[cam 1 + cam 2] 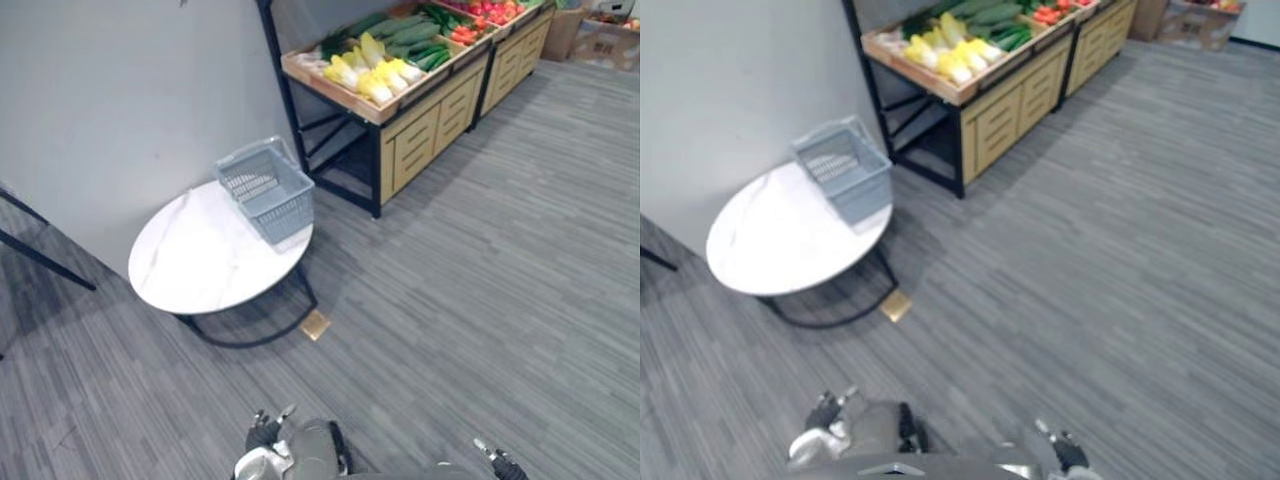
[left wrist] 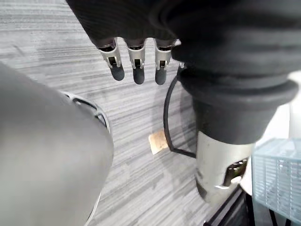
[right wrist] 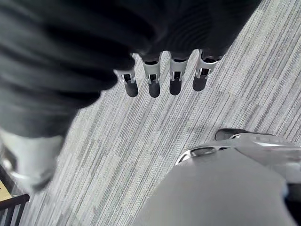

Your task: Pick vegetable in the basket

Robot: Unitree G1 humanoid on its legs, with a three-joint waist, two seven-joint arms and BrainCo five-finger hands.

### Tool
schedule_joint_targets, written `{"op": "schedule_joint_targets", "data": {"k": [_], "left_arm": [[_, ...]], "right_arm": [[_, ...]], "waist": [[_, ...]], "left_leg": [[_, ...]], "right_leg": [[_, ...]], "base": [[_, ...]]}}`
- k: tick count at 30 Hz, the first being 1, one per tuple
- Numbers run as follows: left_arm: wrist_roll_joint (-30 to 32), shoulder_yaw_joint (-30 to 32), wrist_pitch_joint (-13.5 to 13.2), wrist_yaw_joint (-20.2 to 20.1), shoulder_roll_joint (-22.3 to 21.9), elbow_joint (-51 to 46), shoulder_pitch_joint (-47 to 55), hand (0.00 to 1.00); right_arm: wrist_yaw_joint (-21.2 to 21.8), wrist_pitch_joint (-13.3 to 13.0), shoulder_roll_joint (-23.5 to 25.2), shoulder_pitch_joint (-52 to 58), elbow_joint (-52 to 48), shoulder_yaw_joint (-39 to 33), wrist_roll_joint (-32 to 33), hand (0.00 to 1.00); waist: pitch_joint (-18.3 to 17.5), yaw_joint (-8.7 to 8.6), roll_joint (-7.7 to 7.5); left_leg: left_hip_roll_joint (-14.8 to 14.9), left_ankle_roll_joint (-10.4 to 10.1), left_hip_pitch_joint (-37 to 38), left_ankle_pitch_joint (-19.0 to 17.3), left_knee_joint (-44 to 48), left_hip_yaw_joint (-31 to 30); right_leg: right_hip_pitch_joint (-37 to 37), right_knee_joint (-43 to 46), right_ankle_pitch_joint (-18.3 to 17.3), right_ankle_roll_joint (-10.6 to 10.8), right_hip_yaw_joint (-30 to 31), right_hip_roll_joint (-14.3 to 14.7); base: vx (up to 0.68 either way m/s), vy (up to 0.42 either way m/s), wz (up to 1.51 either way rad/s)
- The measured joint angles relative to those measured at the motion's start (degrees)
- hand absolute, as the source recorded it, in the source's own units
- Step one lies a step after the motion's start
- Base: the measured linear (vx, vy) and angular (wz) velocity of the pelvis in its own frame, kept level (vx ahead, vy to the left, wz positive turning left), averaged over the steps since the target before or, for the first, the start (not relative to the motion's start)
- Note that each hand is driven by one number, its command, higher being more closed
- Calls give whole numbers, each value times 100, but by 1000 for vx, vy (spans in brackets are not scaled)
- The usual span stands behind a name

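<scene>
A grey-blue plastic basket [image 1: 265, 190] stands empty on the far edge of a round white table [image 1: 200, 265], and its corner shows in the left wrist view [image 2: 277, 181]. Behind it, a wooden stand [image 1: 420, 120] holds pale yellow cabbages [image 1: 372, 70], green vegetables [image 1: 415, 40] and red ones [image 1: 490, 12]. My left hand [image 1: 265, 432] hangs low at the bottom edge, far from table and stand; its fingers [image 2: 136, 66] are straight and hold nothing. My right hand [image 1: 497, 458] hangs at the lower right, fingers [image 3: 153, 82] straight and bare.
A grey wall [image 1: 120, 100] runs behind the table. Black frame legs [image 1: 45, 258] stand at the left. A small tan square [image 1: 316, 324] lies on the carpet by the table's black base. Cardboard boxes [image 1: 600, 30] sit at the far right. Open carpet [image 1: 480, 300] stretches between me and the stand.
</scene>
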Motion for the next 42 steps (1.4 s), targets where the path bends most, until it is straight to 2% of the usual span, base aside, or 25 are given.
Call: {"op": "schedule_joint_targets", "data": {"k": [1, 3, 4, 5, 6, 7, 10, 11, 12, 13, 14, 15, 17, 18, 20, 21, 23, 26, 29, 30, 31, 33, 35, 39, 42], "left_arm": [[-2, 52, -2, 1, -11, 0, 7, 0], [-20, 295, -35, -2, -7, -18, 21, 0], [-13, 326, -38, 1, 1, -14, 16, 0], [-4, 322, -53, 22, 46, -15, 14, 0], [-19, 334, -76, 33, 41, -39, -2, 0], [-19, 348, -74, 34, 59, -39, -9, 0], [-25, 97, -52, 43, 348, 237, -5, 0], [-13, -191, -25, 41, 529, 361, 1, 0], [13, -439, 32, 41, 691, 446, 0, 0], [56, -561, 60, 42, 749, 446, 4, 0], [143, -832, 78, 49, 856, 464, 21, 0], [186, -1051, 83, 49, 909, 471, 29, 0], [342, -1351, 98, 52, 941, 527, -11, 0], [374, -1376, 113, 58, 942, 573, -36, 0], [399, -1365, 145, 69, 912, 678, -41, 0], [413, -1355, 147, 66, 903, 679, -40, 0], [559, -1158, 169, 31, 860, 675, -30, 0], [570, -667, 176, 41, 661, 628, -13, 0], [611, -278, 170, 30, 553, 561, 63, 0], [616, -167, 162, 20, 533, 535, 98, 0], [626, -112, 154, 21, 486, 513, 93, 0], [688, 94, 141, -27, 181, 472, 130, 0], [705, 221, 141, -28, 73, 465, 139, 0], [541, 212, 141, -3, 110, 453, 111, 0], [556, -162, 138, 20, 243, 457, 106, 0]], "right_arm": [[-10, -1, -1, 7, -2, 31, 0, 0], [-99, -4, 35, 60, -4, 299, -10, 0], [-109, -4, 53, 65, -4, 326, -10, 0], [-129, 0, 86, 118, 2, 330, -16, 0], [-114, 6, 103, 165, 7, 184, -20, 0], [-114, 9, 150, 191, 18, 70, -20, 0], [-69, 11, 387, 205, 300, -606, -16, 0], [24, 4, 454, 206, 368, -753, -15, 0], [55, 6, 505, 224, 436, -847, -16, 0], [74, 11, 512, 257, 458, -866, -16, 0], [118, 12, 518, 301, 480, -824, -23, 0], [152, 12, 505, 322, 478, -717, -27, 0], [181, 10, 502, 358, 473, -631, -256, 0], [180, 10, 503, 350, 474, -622, -258, 0], [191, 4, 469, 301, 469, -625, -246, 0], [190, 4, 459, 288, 470, -627, -245, 0], [198, 2, 439, 259, 456, -638, -246, 0], [202, 0, 357, 305, 250, -405, -246, 0], [229, -9, 290, 330, 138, 128, -242, 0], [244, -7, 298, 330, 122, 264, -244, 0], [285, -6, 252, 344, 123, 288, -243, 0], [384, -21, -5, 232, 49, 391, -245, 0], [409, -46, -113, 133, 65, 484, -243, 0], [400, -111, -114, 87, 273, 523, -241, 0], [385, -140, -158, 88, 272, 527, -247, 0]], "waist": [[0, 1, -1], [-113, 17, -172], [-156, 8, -217], [-255, 1, -312], [-264, 91, -314], [-270, 150, -328], [-532, 107, -594], [-589, 13, -713], [-610, -58, -824], [-606, -81, -832], [-596, -157, -865], [-589, -209, -887], [-576, -233, -868], [-569, -249, -854], [-517, -352, -718], [-502, -350, -697], [-472, -354, -627], [-371, -344, -475], [-359, -309, -545], [-360, -306, -638], [-351, -308, -585], [-405, -293, -242], [-396, -293, -157], [-336, -328, -251], [-327, -347, -276]], "left_leg": [[9, 35, -23, 78, -361, -33], [-33, 150, -156, 775, -595, 265], [-79, 283, -200, 914, -528, 395], [-188, 385, -280, 691, -297, 588], [-194, 460, -392, 420, 28, 608], [-195, 505, -406, 315, 190, 619], [-492, 602, -136, -77, 205, 753], [-713, 576, 134, -152, -97, 722], [-914, 525, 486, -247, -363, 715], [-998, 522, 669, -285, -495, 695], [-1168, 506, 1026, -342, -715, 572], [-1267, 507, 1286, -369, -880, 483], [-1424, 478, 1722, -506, -1077, 289], [-1464, 479, 1834, -540, -1126, 227], [-1467, 492, 2245, -605, -1228, -48], [-1459, 492, 2341, -608, -1256, -108], [-1391, 446, 2593, -632, -1374, -469], [-1137, 192, 2819, -782, -1356, -963], [-958, -191, 2995, -1033, -1217, -1387], [-939, -321, 3077, -1171, -1152, -1549], [-829, -375, 3104, -1228, -1111, -1629], [-427, -499, 3009, -987, -990, -1609], [-252, -530, 2846, -656, -901, -1678], [-8, -536, 2556, 189, -421, -1836], [192, -508, 2410, 290, -267, -848]], "right_leg": [[77, -9, -58, 87, -20, -33], [331, 39, -272, 311, -54, -324], [335, 54, -263, 299, -33, -397], [290, 65, -135, 136, 142, -552], [253, 61, 181, 4, 521, -585], [271, 61, 340, 18, 741, -612], [-32, 742, 1005, 153, 1633, -820], [-347, 1575, 1291, 171, 1829, -915], [-742, 2514, 1898, 186, 2030, -989], [-898, 2967, 2295, 181, 2094, -1009], [-1279, 4007, 2467, 284, 2089, -995], [-1560, 4687, 2313, 240, 2057, -895], [-2141, 5438, 1316, 140, 1711, -680], [-2270, 5433, 995, 41, 1506, -656], [-2479, 4498, 191, -108, 736, -462], [-2531, 4149, 115, -129, 649, -391], [-2699, 2763, 109, -146, 806, -91], [-2769, 1646, 300, -25, 1347, 102], [-2653, 865, 802, 38, 1978, -20], [-2609, 877, 1257, 249, 1976, -174], [-2627, 1069, 1286, 332, 1836, -151], [-2626, 1250, 965, 39, 1443, 115], [-2509, 1198, 879, -109, 1223, 220], [-1827, 809, 722, -364, 582, 240], [-1429, 456, 661, -445, 184, 183]], "base": [[398, 279, 7], [495, 362, 19], [492, 332, 39], [524, 346, 36], [631, 429, 24], [637, 445, 5], [444, 329, 0], [345, 259, 12], [334, 244, 19], [317, 208, 28], [301, 181, 35], [294, 175, 43], [281, 136, 42], [355, 123, 56], [382, 87, 66], [460, 29, 69], [467, -56, 84], [441, -191, 101], [379, -286, 89], [413, -408, 86], [475, -505, 82], [355, -409, 49], [284, -384, 40], [208, -365, 69], [42, -198, 76]]}}
